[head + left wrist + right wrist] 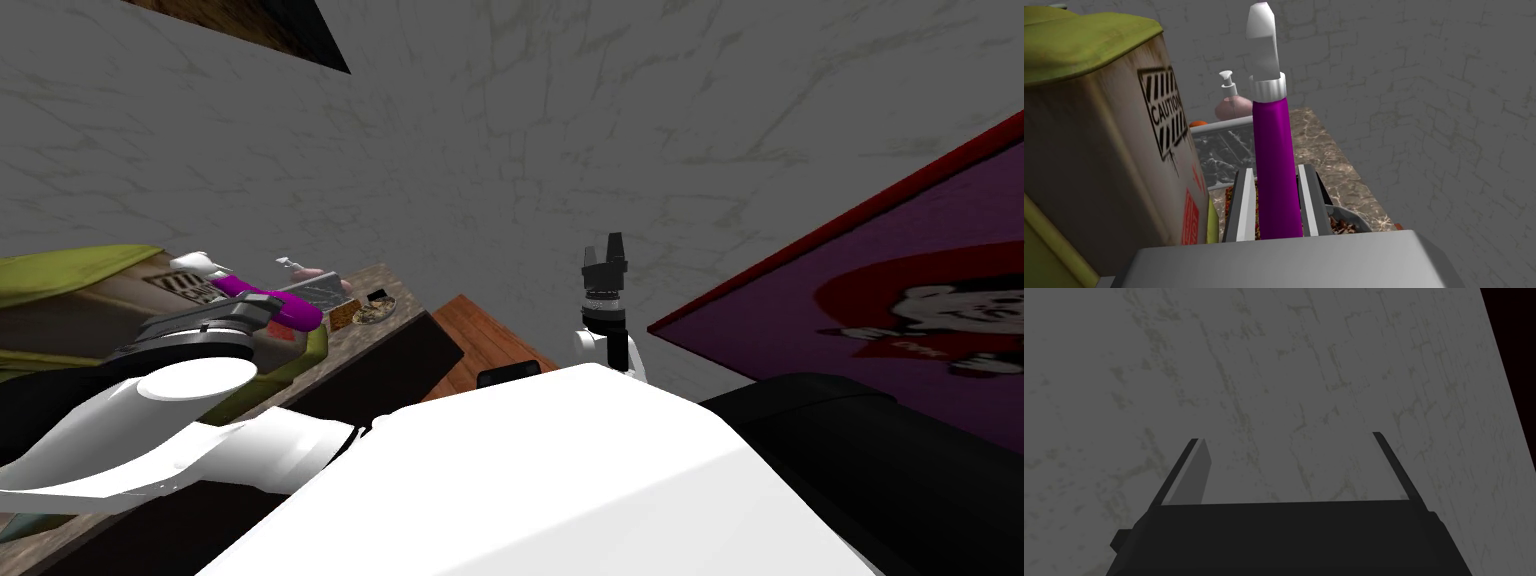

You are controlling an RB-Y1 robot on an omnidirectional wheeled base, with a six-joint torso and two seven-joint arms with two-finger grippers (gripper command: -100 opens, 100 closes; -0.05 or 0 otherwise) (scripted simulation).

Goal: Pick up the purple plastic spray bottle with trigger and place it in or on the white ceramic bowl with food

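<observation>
My left jaws grip the purple spray bottle (1276, 165) by its sides, white head pointing away. Just beyond them the bowl of food (1351, 220) sits on the marbled table (1349, 170), near a caution-marked box (1119, 150). My right jaws stand wide apart, empty.

Left gripper (1275, 169) clamped on the purple spray bottle (1272, 145), right gripper (605, 250) idle.
The left arm reaches forward over the brown marbled countertop (1324, 155), its two fingers (1246, 205) pressing opposite sides of the bottle's body, white nozzle pointing away from the hand. The right gripper stands upright off the countertop's right side, apart from it, blades spread wide.
</observation>
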